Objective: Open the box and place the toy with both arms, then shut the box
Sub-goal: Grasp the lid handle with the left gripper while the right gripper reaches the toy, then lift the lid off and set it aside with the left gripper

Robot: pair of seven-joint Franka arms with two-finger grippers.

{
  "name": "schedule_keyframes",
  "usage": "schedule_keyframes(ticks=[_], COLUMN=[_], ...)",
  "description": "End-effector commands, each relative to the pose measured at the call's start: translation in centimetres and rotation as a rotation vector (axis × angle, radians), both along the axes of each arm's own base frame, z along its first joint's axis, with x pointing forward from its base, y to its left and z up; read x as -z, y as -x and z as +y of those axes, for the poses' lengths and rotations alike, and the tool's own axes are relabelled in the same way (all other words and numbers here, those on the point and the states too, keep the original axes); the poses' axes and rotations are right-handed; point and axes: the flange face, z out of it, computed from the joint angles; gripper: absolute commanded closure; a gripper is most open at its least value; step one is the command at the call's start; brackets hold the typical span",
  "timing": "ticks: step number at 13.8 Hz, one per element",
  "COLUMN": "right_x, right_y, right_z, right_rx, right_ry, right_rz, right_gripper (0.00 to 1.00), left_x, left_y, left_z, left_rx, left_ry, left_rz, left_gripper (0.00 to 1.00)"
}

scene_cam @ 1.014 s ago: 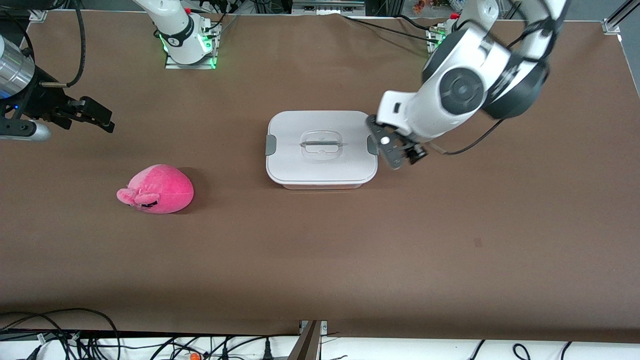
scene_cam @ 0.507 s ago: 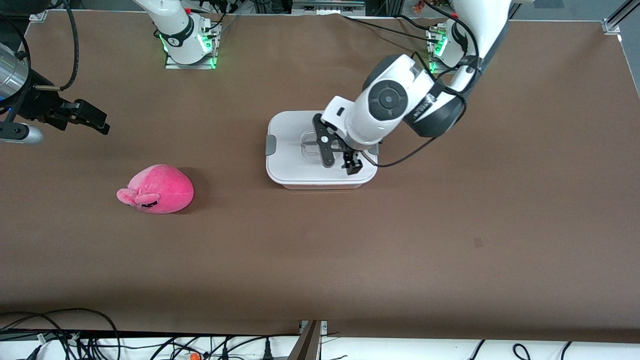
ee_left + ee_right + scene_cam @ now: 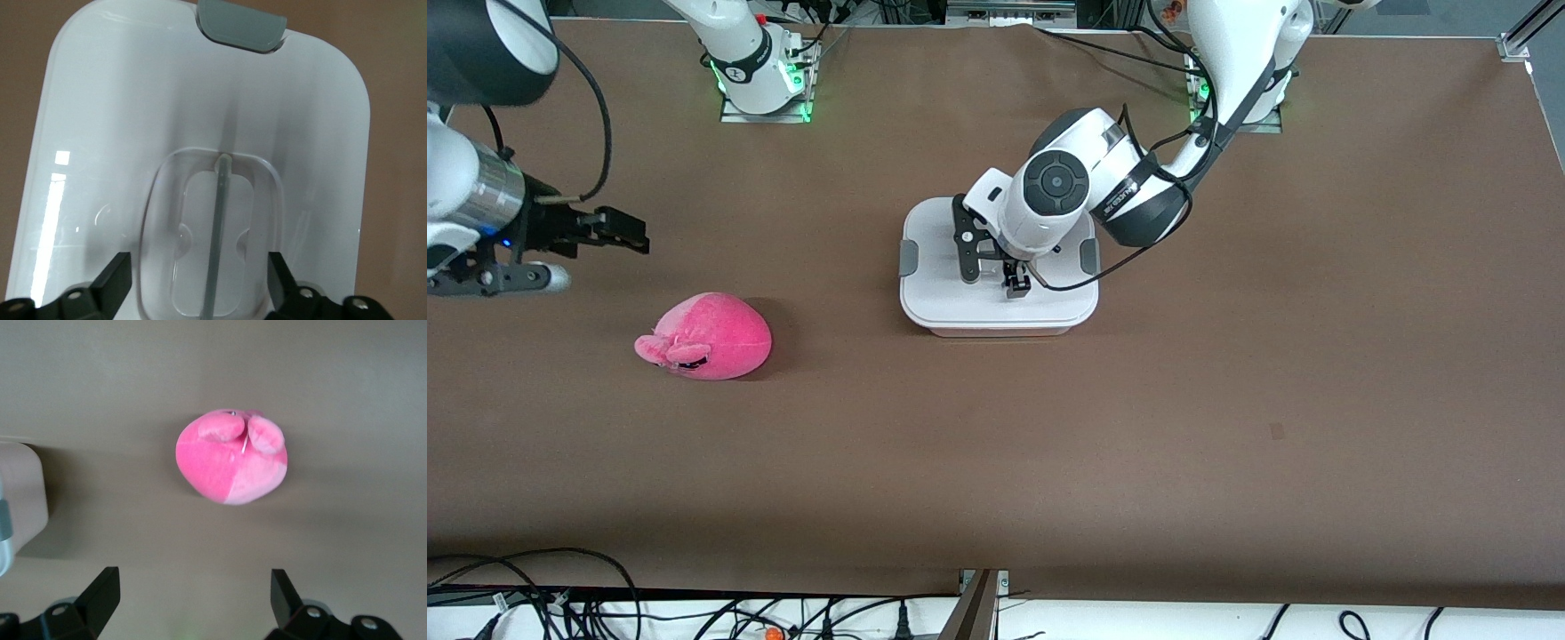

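Resting on the brown table (image 3: 1138, 427), box (image 3: 934, 302) and toy (image 3: 711, 338); both jaws wide.

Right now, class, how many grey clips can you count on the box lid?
2: one clip at the lid's end toward the right arm, the other clip at the end toward the left arm.

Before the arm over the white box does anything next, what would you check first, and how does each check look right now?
1. Lid seated on the box: ok, flat and closed.
2. Left gripper over the lid's handle: ok, it hangs above the centre.
3. Left gripper open: ok, fingers straddle the handle recess.
4. Grey end clips released: cannot tell.
5. Toy within reach: ok, on the table toward the right arm's end.
6. Right gripper ready: ok, open, over the table near the toy.
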Motion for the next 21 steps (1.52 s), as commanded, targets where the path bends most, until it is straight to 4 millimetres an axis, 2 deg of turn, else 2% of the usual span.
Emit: schedule_keyframes(ticks=[1, 4, 6, 8, 10, 12, 13, 14, 16, 18, 19, 20, 21], right_x=[5.0, 9.1, 10.7, 14.1, 16.8, 18.0, 18.8, 19.6, 21.7, 23.3, 23.8, 23.8, 23.8], right_y=[-2.5, -4.2, -4.7, -4.7, -3.8, -3.4, -3.2, -2.9, -2.3, -1.7, -1.4, -1.4, -1.4], right_z=[-1.5, -2.9, -3.5, -3.4, -3.4, -3.3, -3.3, -3.1, -3.1, -3.3, -3.3, -3.3, -3.3], right_rx=[-0.014, 0.006, 0.023, 0.04, 0.043, 0.054, 0.072, 0.083, 0.09, 0.096, 0.096, 0.095, 0.093], right_ry=[-0.012, -0.021, -0.027, -0.026, -0.024, -0.024, -0.028, -0.04, -0.044, -0.044, -0.043, -0.043, -0.043], right_rz=[0.028, 0.046, 0.045, 0.049, 0.05, 0.054, 0.053, 0.046, 0.028, 0.011, 0.009, 0.008, 0.007], right_gripper=[0.0, 0.0, 0.0, 0.0, 0.0, 0.0, 0.0, 0.0, 0.02, 0.11, 0.2, 0.34, 0.56], left_x=[-1.0, -1.0, -1.5, -3.5, -4.3, -7.1, -8.8, -10.4, -13.0, -15.6, -15.8, -15.6, -14.0], left_y=[0.1, 0.6, 0.4, 0.0, 0.2, 0.7, 1.2, 1.0, -0.1, -2.0, -2.7, -3.6, -3.6], left_z=[-0.2, -0.3, -0.1, 0.0, 0.5, 0.9, 1.6, 3.5, 8.4, 14.0, 16.0, 17.8, 19.5], left_rx=[0.027, 0.041, 0.03, 0.028, 0.031, 0.04, 0.046, 0.036, 0.001, -0.008, 0.012, 0.002, 0.01], left_ry=[-0.012, -0.022, -0.021, -0.001, -0.017, -0.026, -0.052, -0.083, -0.153, -0.205, -0.209, -0.223, -0.279], left_rz=[-0.025, -0.013, -0.016, -0.031, -0.012, -0.017, -0.001, 0.02, 0.098, 0.189, 0.219, 0.224, 0.29], left_gripper=[1.0, 1.0, 1.0, 1.0, 1.0, 1.0, 1.0, 1.0, 1.0, 1.0, 1.0, 1.0, 1.0])
